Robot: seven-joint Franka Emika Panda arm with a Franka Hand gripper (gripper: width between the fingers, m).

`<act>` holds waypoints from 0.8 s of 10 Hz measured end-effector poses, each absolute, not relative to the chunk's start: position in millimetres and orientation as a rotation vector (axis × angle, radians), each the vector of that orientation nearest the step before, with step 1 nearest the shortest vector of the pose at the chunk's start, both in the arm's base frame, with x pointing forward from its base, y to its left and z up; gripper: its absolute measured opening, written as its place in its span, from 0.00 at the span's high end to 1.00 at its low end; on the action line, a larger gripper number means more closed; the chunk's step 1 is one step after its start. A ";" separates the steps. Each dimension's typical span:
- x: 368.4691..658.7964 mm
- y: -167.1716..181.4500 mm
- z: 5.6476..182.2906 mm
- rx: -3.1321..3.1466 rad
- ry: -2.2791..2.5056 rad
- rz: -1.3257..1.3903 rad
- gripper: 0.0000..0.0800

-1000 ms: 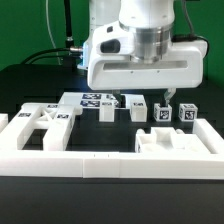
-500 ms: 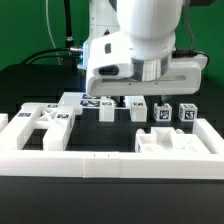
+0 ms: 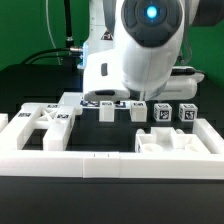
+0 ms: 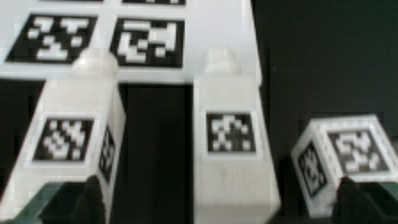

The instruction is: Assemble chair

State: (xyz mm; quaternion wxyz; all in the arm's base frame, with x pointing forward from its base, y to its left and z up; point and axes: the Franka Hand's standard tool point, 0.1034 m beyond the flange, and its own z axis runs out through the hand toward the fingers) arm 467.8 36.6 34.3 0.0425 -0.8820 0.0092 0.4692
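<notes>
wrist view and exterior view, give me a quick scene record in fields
gripper: gripper open, low over the parts
between fingers: middle piece, contact not visible
neighbours: left piece, right piece, both tagged, apart from it
beyond them: marker board
exterior view's left: cross-braced piece
front edge: border rail
held: nothing

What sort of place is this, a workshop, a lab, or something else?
Probably a robotics lab test bench: a white robot arm hangs over a black table, the loose white chair pieces carry square black-and-white tags, and a white rail fences the work area.
</notes>
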 end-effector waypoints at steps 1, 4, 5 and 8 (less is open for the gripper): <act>470.5 36.7 31.1 -2.712 0.029 1.412 0.19; 466.2 38.5 25.8 -2.704 0.040 1.437 0.19; 465.2 37.3 24.0 -2.700 0.039 1.442 0.19; 461.3 36.6 18.9 -2.695 0.039 1.452 0.19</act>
